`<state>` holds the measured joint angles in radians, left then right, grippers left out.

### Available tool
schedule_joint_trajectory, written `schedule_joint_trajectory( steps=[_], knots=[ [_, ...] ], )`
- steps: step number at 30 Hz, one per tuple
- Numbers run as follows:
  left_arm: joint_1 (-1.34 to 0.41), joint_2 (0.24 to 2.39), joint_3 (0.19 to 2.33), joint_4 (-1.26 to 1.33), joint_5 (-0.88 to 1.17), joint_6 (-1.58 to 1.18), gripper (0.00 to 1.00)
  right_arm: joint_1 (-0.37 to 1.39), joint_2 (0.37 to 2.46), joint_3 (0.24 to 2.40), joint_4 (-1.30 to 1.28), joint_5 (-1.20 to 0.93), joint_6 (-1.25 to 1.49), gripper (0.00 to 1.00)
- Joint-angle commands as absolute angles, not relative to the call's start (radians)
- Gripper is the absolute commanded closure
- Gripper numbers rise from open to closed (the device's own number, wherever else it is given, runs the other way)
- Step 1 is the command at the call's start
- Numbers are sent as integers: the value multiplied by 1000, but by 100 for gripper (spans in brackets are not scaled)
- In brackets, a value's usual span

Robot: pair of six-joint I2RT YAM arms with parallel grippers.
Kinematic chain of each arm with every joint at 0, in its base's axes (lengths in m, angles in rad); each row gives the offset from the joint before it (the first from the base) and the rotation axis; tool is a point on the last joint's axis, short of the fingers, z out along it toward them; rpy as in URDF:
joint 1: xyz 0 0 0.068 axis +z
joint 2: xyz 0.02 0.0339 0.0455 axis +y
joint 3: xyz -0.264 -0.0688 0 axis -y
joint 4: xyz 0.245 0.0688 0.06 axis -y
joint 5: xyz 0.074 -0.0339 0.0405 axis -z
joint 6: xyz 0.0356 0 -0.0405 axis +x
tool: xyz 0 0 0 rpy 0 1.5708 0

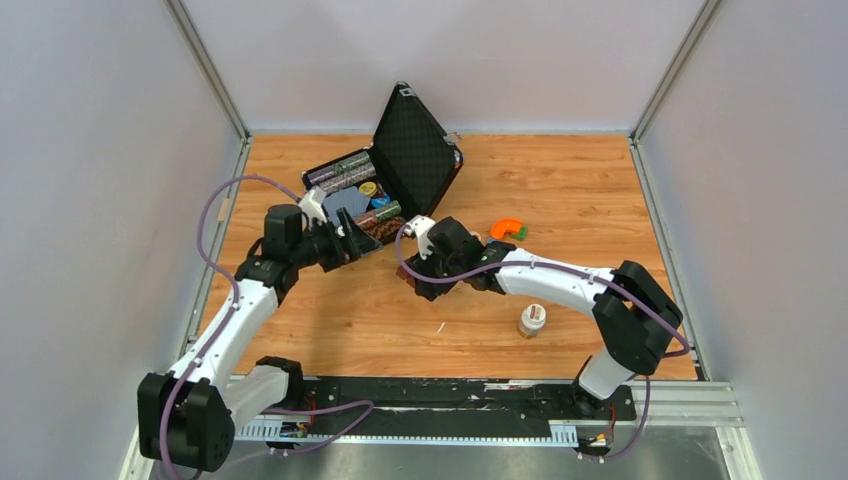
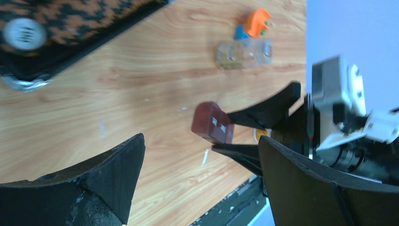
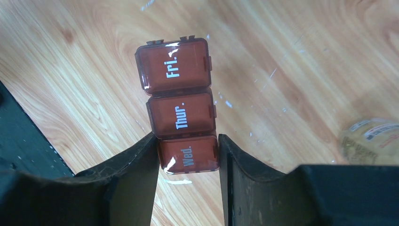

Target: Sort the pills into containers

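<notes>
Containers point(image 3: 179, 106), a brown strip of three joined boxes marked Fri., Thur. and Wed., sit near the table's middle with all lids down. The right gripper point(image 3: 187, 141) pinches the Wed. end between its fingers, and the strip juts toward 12 o'clock in the right wrist view. Seen from the left wrist, the strip looks raised off the wood. The left gripper point(image 2: 201, 140) hovers just at 10 o'clock of the strip in the top view, spread wide and empty. The pill bottle point(image 1: 532, 320) stands at 4 o'clock, the open black case point(image 1: 415, 150) at 11 o'clock. This looks like readying the strip. Next, a lid probably needs flipping up, which calls for a steady hold while the left fingertip catches the small lid tab.
</notes>
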<state>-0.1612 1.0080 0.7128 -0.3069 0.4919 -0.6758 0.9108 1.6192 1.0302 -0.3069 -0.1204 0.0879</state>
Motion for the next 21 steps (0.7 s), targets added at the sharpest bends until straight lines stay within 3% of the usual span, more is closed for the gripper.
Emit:
schedule_joint_trajectory(
  steps=[1, 9, 13, 21],
  knots=[
    [-242, 1013, 669, -20, 576, -780, 3, 888, 1567, 1082, -211, -168, 140, 66],
    [-278, 1098, 633, 78, 624, -772, 7, 889, 1542, 1067, -152, -202, 96, 65],
    [-278, 1163, 675, 7, 675, -722, 12, 888, 1507, 1034, -118, -267, 6, 64],
    [-278, 1299, 800, -172, 802, -622, 30, 887, 1484, 1020, -107, -312, -139, 63]
  ],
)
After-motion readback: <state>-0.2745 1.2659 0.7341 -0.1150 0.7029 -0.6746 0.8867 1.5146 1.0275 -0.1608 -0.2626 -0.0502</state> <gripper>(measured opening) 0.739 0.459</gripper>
